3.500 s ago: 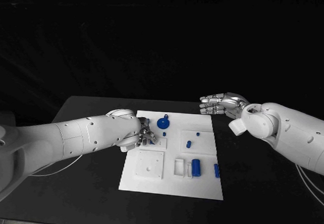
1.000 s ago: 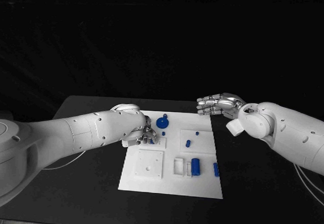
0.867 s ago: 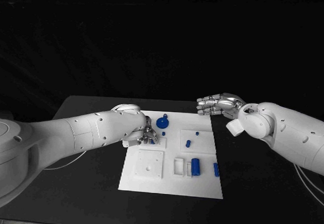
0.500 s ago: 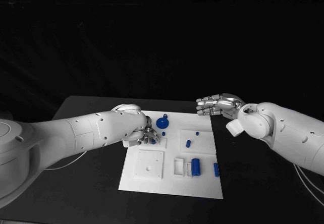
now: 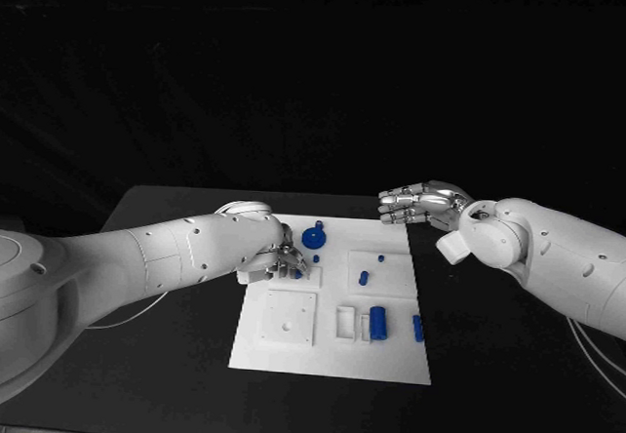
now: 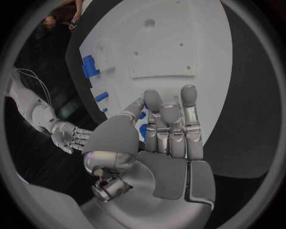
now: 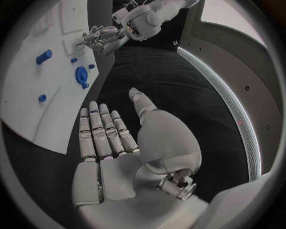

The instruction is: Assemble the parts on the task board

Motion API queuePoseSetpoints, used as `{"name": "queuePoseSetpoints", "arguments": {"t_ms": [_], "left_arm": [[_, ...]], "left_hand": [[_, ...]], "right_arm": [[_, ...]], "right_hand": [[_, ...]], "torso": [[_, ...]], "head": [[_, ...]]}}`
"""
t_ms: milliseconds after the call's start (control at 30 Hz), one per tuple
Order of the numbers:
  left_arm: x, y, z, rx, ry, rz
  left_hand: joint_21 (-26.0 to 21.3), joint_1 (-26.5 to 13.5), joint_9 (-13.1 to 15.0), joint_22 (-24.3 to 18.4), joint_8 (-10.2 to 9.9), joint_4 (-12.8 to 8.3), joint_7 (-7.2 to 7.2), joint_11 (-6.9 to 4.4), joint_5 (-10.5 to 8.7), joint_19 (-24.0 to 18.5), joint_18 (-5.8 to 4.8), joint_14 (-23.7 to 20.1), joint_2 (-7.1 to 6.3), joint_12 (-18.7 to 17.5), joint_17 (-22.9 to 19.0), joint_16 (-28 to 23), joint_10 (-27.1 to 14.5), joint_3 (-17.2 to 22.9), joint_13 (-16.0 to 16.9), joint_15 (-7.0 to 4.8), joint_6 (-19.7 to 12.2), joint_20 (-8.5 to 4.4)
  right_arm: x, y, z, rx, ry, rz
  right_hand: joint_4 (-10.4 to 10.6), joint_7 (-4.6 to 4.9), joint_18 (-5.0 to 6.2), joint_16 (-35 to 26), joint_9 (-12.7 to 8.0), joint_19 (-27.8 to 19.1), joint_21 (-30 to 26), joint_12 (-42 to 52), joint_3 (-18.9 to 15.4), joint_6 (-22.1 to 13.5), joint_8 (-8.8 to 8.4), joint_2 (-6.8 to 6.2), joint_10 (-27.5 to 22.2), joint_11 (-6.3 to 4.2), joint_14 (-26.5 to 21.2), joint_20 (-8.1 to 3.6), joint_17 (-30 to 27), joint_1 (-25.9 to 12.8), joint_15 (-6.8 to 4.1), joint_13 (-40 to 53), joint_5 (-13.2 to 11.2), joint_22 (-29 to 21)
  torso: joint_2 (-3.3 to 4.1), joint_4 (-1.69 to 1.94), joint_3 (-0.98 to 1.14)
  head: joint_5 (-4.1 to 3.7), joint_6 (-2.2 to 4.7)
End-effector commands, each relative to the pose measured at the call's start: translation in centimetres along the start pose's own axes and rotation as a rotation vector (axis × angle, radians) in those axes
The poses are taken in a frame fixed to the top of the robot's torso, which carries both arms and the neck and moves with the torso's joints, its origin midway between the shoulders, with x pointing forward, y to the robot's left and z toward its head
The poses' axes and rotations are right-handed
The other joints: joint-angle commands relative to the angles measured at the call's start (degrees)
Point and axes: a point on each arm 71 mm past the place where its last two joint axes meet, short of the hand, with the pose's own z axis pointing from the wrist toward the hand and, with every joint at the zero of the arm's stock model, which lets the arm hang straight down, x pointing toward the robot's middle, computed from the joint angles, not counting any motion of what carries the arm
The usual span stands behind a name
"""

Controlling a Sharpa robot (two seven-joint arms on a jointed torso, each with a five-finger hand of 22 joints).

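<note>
The white task board (image 5: 332,346) lies mid-table. My left hand (image 5: 275,259) is down on its far left part, and a small blue part (image 6: 143,130) shows pinched between thumb and fingers. A blue disc with a handle (image 5: 315,238) sits just right of that hand, with small blue pegs (image 5: 364,277) on the near side of it. A blue cylinder (image 5: 378,322) and a blue bar (image 5: 418,328) lie nearer me. My right hand (image 5: 419,204) hovers past the board's far right corner, fingers stretched out and its palm (image 7: 119,176) empty.
A raised white square plate (image 5: 289,318) takes up the board's near left. A small white frame (image 5: 345,322) stands beside the cylinder. Black tabletop (image 5: 501,383) surrounds the board. In the right wrist view, the disc (image 7: 81,75) and my left hand (image 7: 104,38) lie ahead.
Over the last second nothing has visibly moved. Since 3.5 s ago the left hand has stayed on the same spot of the board, and the right hand still hovers.
</note>
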Motion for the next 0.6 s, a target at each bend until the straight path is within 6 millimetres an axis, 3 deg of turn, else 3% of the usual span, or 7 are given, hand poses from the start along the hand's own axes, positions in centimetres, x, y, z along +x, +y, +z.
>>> {"name": "queuePoseSetpoints", "arguments": {"t_ms": [33, 167, 600], "left_arm": [[0.14, -0.26, -0.01, 0.019, 0.01, -0.001], [0.05, 0.01, 0.0, 0.015, 0.007, -0.005], [-0.14, 0.7, -0.02, 0.005, 0.0, -0.013]], "left_hand": [[-0.35, 0.43, 0.0, 0.88, -0.33, 0.41, -0.17, 0.07, -0.37, 0.13, -0.88, -0.08, -0.37, 0.28, -0.07, 0.06, 2.55, 0.02, -0.1, -0.28, -0.01, 0.16], [-0.39, 0.49, 0.02, 0.88, -0.31, 0.7, -0.2, 0.07, -1.86, 0.16, -0.89, -0.08, -0.65, 0.3, -0.09, 0.04, 2.55, -0.47, -0.12, -0.28, 0.08, 0.15], [-0.46, 0.95, 0.01, 0.88, -0.35, 0.84, -0.21, 0.06, -2.93, 0.16, -0.9, -0.07, -1.03, 0.32, -0.07, 0.06, 2.55, -1.19, -0.15, -0.29, 0.13, 0.14]], "right_arm": [[0.19, 0.0, 0.01, -0.005, 0.021, -0.006], [0.13, -0.05, -0.03, -0.004, 0.02, -0.006], [0.04, -0.17, -0.1, -0.002, 0.018, -0.005]], "right_hand": [[0.08, 0.0, -0.01, -0.11, -0.07, -0.33, -0.31, 0.03, -0.39, -0.3, -0.11, -0.41, -0.29, 0.08, -0.21, 0.0, 0.05, -0.11, 0.0, -0.07, 0.2, -0.07], [0.09, 0.01, -0.01, -0.11, -0.07, -0.32, -0.31, 0.04, -0.42, -0.31, -0.12, -0.4, -0.29, 0.08, -0.22, 0.0, 0.05, -0.1, 0.0, -0.07, 0.21, -0.07], [0.14, 0.03, -0.01, -0.11, -0.06, -0.32, -0.31, 0.05, -0.61, -0.21, -0.1, -0.35, -0.27, 0.08, -0.23, 0.01, 0.05, -0.05, 0.01, -0.07, 0.16, -0.07]], "torso": [[-0.01, -0.01, 0.0], [-0.02, -0.01, -0.02], [0.0, 0.04, -0.06]], "head": [[-0.02, -0.01], [-0.06, -0.03], [-0.16, -0.09]]}}
